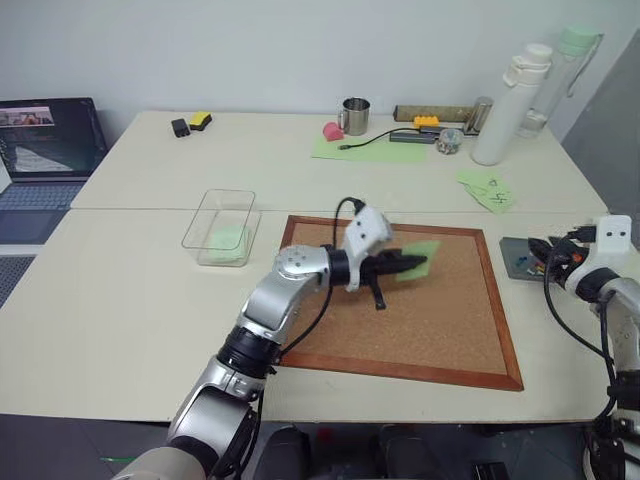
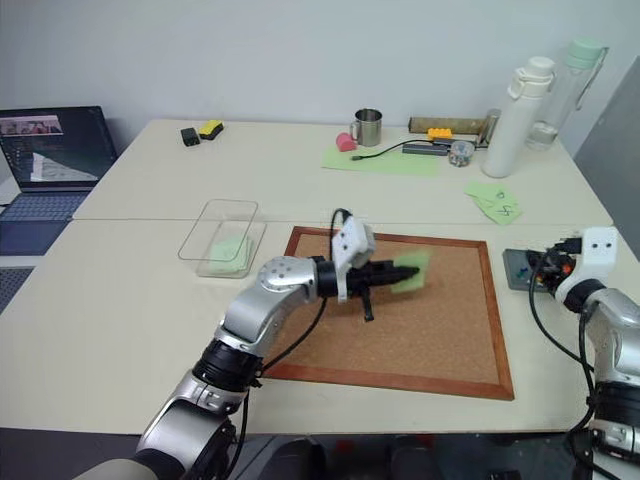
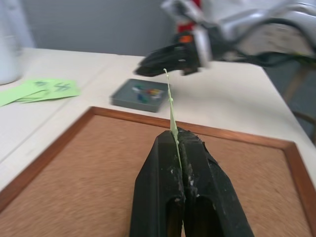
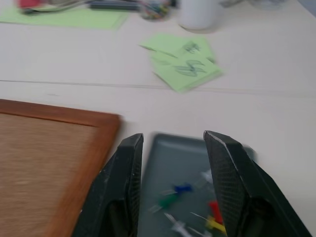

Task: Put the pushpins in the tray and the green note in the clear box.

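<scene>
My left gripper (image 1: 412,265) is clenched on the green note (image 1: 420,259), and it hangs above the middle of the cork board (image 1: 440,330), pointing toward the board's right edge. In the left wrist view the note stands on its edge between my fingers (image 3: 207,192) and sticks out past their tips, so its flat side is upright.

The relation that matters for the next move is this: the clear box (image 1: 222,226) lies on the table just outside the far left corner of the board, behind the tips of my left gripper, on the opposite side from where it points. I judge that this arm must swing back to the left and a little farther away to bring the note over the box. The left arm is much nearer to it than the right one. Something pale green already lies inside the box.

My right gripper (image 4: 173,148) is released, its fingers apart and empty, just above the tray (image 4: 168,168), which sits by the right edge of the board. The pushpins (image 4: 190,207) lie in the tray.
</scene>
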`<state>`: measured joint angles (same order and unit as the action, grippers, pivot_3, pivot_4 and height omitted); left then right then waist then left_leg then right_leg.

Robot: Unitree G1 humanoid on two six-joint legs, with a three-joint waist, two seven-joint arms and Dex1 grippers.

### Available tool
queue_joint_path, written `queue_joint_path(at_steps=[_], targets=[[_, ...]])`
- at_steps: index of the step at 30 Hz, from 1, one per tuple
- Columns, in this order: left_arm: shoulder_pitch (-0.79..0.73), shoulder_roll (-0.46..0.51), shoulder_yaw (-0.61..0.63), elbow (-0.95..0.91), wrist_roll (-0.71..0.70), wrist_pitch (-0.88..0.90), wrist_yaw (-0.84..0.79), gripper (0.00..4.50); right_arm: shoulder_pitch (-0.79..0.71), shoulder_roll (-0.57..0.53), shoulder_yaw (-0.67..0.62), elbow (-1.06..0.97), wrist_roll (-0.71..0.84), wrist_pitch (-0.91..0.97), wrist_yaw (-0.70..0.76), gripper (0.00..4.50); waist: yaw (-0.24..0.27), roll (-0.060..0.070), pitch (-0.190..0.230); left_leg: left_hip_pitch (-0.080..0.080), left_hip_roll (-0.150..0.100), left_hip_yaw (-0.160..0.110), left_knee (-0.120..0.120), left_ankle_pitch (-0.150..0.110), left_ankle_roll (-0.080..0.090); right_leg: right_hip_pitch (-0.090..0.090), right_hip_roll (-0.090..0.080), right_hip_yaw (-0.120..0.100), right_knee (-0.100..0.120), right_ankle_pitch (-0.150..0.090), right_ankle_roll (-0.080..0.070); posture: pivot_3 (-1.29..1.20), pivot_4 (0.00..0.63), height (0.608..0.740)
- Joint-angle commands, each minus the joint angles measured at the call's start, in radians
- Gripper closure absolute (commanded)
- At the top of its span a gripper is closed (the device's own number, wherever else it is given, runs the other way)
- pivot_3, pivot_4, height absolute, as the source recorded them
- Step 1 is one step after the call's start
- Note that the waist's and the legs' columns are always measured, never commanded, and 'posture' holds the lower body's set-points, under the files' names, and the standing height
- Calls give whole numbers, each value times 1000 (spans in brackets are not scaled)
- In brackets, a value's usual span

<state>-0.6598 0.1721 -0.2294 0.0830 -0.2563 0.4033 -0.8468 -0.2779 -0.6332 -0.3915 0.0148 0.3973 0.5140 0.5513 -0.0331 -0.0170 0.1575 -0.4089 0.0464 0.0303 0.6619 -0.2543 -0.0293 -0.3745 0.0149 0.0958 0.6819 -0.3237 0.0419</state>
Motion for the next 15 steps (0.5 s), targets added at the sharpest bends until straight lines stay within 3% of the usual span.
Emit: queue_joint_path(at_steps=[1,8,15], targets=[[-24,33,164,-22,14,8,184,4500,60,-18,11,-326,153,92,68,2471,0,0,0,0,1,0,0,0,0,0,0,0,0,0,0,0,150,740],[-4,140,345,14,155,-27,526,4500,32,-17,95,-677,418,307,17,2471,4,-2,1,-1,1,-3,1,0,0,0,-2,-2,0,0,0,0,150,740],[112,158,389,-52,261,-1,733,4500,-27,5,179,-742,527,380,-51,2471,14,-4,1,-4,1,-6,1,0,0,-1,-4,-7,-1,0,0,0,150,740]])
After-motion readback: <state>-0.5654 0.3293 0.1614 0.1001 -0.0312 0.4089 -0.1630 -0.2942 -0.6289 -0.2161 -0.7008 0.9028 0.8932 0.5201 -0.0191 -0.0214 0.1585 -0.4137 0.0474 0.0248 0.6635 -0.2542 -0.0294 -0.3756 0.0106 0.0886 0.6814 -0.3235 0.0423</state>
